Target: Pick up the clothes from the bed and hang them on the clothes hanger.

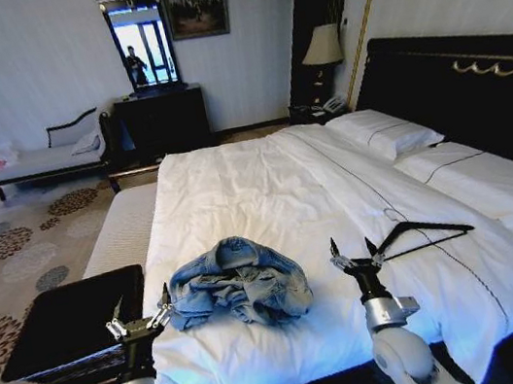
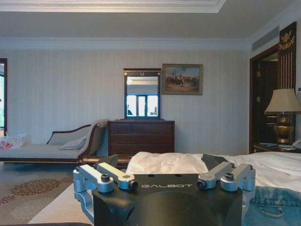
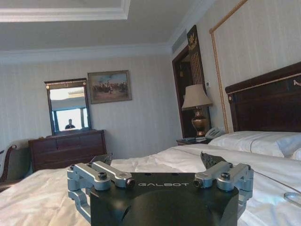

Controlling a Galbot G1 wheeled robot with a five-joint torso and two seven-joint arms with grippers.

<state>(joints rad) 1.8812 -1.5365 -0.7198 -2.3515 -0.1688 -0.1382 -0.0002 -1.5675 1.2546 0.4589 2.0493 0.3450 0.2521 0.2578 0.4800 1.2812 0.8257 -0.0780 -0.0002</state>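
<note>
1. Looking from the head: crumpled denim jacket (image 1: 242, 293) lies on the bed (image 1: 266, 190), black clothes hanger (image 1: 428, 233) just beside the right gripper (image 1: 353, 251); approach the jacket squarely.
2. Left wrist: left gripper (image 2: 164, 165), fingers spread, clear of the denim.
3. Right wrist: right gripper (image 3: 159, 165) spread, empty.

A crumpled blue denim jacket (image 1: 239, 281) lies in a heap near the foot of the white-sheeted bed (image 1: 266, 190), and the thin black clothes hanger (image 1: 428, 233) lies flat beside it, apart.
</note>
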